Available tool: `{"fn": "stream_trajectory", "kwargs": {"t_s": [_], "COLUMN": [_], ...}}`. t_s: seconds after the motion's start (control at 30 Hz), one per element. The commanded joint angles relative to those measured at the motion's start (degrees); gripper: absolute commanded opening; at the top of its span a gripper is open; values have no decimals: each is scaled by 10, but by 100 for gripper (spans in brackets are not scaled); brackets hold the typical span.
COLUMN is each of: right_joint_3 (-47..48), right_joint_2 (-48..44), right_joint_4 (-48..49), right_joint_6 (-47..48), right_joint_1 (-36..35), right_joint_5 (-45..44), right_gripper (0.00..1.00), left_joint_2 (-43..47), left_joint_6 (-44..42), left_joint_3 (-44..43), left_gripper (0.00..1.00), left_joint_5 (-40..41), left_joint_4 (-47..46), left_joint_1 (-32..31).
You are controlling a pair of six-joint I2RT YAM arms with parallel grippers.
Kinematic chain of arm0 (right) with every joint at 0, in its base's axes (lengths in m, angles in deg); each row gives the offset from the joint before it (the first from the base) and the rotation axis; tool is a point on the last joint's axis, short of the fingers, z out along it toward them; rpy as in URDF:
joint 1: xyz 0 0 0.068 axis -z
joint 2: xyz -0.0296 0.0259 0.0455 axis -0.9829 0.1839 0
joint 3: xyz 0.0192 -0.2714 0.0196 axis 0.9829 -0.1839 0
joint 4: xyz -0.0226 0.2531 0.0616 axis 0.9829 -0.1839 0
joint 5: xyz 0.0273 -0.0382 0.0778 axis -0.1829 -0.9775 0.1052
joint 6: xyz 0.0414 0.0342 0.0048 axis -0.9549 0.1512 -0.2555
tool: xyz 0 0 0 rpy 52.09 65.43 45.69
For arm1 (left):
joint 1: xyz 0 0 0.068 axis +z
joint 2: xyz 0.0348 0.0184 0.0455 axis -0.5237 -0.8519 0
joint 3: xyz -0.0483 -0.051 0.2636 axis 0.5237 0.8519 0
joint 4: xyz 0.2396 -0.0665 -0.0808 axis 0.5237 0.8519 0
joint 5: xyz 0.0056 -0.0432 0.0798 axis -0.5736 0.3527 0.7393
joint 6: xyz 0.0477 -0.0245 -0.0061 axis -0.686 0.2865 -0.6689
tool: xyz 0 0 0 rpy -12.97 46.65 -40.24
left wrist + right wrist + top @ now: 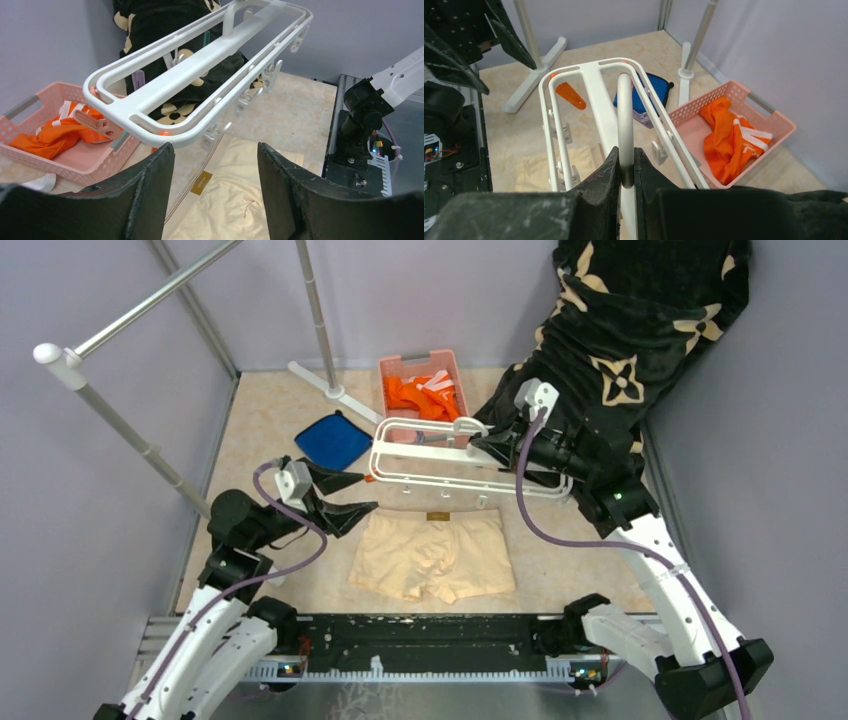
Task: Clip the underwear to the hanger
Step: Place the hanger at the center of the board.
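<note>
Underwear [432, 555] lies flat on the table [560, 550] on the near side of the hanger [440, 465], waistband w/ label [437, 516] toward it, not clipped. L wrist view shows only part of it: the fingers [145, 200] and the picture's bottom edge cut it off. R wrist view gives just a pale sliver under the hanger's bars, hard to read. Clips [272, 75] dangling under the hanger are clear in both wrist views; from the top they're tiny. Orange piece [570, 95] at the hanger's left end: can't tell what it is.

Left gripper [368, 492] hovers just left of the hanger, pointing at it, jaws apart w/ nothing between. Right gripper [626, 152] comes in from the hanger's right, clamped on the hook stem, holding the hanger approx level above the table.

Beyond the hanger: blue cloth [333, 440] at far left, then pink basket [395, 368] w/ orange clothes [420, 398]. Black flowered cloth [630, 330] lies partly hidden under R arm past the hanger's right end.
</note>
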Motion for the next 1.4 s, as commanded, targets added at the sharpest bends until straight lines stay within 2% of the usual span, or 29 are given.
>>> {"fn": "stream_trajectory", "kwargs": {"t_s": [0.0,0.27,0.43,0.5,0.6,0.77,1.03,1.17,1.37], "right_joint_3": [13,10,3,1,4,16,95,93,79], "right_joint_2": [-3,-14,-39,-49,-60,-74,-79,-91,-92], "right_joint_4": [88,78,70,61,44,22,-133,-108,-39], "right_joint_6": [-22,18,66,88,110,125,190,167,116], "right_joint_1": [-1,-1,-1,0,0,0,0,0,0], "right_joint_5": [-27,-24,4,22,51,94,161,190,222], "right_gripper": [0,0,0,0,0,0,0,0,0], "left_joint_2": [-1,38,84,108,132,125,150,134,113], "left_joint_6": [18,8,-60,-84,-100,-57,-29,-33,-47], "left_joint_3": [-9,12,1,-7,-16,-15,11,15,45], "left_gripper": [69,74,76,77,76,71,71,71,73], "left_joint_5": [-25,19,-34,-29,35,215,369,322,136], "left_joint_4": [-33,-31,32,62,103,135,142,127,39], "left_joint_1": [1,1,1,1,1,1,1,1,1]}}
